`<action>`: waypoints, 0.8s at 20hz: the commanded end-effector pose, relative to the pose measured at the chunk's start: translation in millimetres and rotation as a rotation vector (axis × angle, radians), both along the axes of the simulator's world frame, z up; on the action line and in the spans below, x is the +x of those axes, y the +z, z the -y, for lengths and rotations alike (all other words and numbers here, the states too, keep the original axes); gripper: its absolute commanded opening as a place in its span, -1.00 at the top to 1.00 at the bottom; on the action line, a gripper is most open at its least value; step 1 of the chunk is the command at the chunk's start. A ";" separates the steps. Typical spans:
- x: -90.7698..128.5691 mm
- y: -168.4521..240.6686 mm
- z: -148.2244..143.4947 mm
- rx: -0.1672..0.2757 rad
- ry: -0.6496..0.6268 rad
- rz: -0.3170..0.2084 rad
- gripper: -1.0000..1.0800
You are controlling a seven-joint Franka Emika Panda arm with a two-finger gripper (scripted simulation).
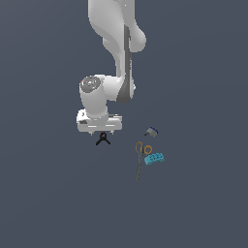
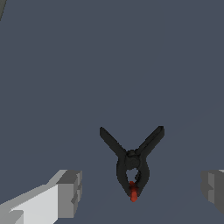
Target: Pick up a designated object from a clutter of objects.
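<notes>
The grey-blue worktop (image 1: 48,193) is lying bare around a loose scatter of small items, and the white arm is hanging its claw (image 1: 99,131) directly over the black spring clamp (image 1: 102,139), which is the landmark here. Off toward the exterior view's right of the clamp, well apart from it, the orange-handled scissors (image 1: 140,157) are lying with a light-blue studded brick (image 1: 154,158) touching or just beside the handles, and a small grey-blue piece (image 1: 152,131) is sitting a little above them.

In the wrist view the claw (image 2: 142,192) is standing spread wide, its fingers (image 2: 70,192) flanking the clamp (image 2: 131,164) without touching it.

The clamp is showing two splayed handles, a pivot body and a red tip. It is probably light, rigid and slightly slick; gripping across the thick body near the pivot looks safest, since the thin handles could twist away.
</notes>
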State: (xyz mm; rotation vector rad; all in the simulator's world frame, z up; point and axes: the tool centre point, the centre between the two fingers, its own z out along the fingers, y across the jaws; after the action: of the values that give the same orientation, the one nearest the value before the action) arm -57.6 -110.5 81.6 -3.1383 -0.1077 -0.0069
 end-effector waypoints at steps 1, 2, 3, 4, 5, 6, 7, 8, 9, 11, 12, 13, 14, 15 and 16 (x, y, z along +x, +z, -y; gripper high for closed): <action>-6.1 -9.4 2.6 -0.001 0.007 -0.002 -0.92; -7.9 -12.1 3.3 -0.001 0.009 -0.002 -0.92; -9.4 -14.2 3.8 -0.001 0.011 -0.003 -0.92; -10.6 -15.9 4.3 -0.001 0.012 -0.004 -0.92; -11.4 -17.0 4.5 -0.002 0.013 -0.004 -0.92; -11.9 -17.7 4.8 -0.002 0.013 -0.004 -0.92; -12.1 -17.9 4.9 -0.002 0.013 -0.004 -0.92; -11.5 -16.9 4.5 -0.001 0.012 -0.005 -0.92; -11.5 -17.2 4.6 -0.001 0.012 -0.005 -0.92; -11.6 -19.4 4.6 -0.001 0.012 -0.005 -0.92; -11.7 -21.3 4.6 -0.001 0.012 -0.005 -0.92; -11.9 -23.7 4.6 -0.001 0.012 -0.005 -0.92; -12.0 -26.6 4.6 -0.001 0.012 -0.005 -0.92; -12.2 -30.1 4.7 -0.001 0.012 -0.005 -0.92; -12.4 -33.9 4.5 -0.001 0.012 -0.005 -0.92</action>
State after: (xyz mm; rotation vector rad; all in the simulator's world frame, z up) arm -69.4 -115.2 53.0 -3.1389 -0.1265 -0.0001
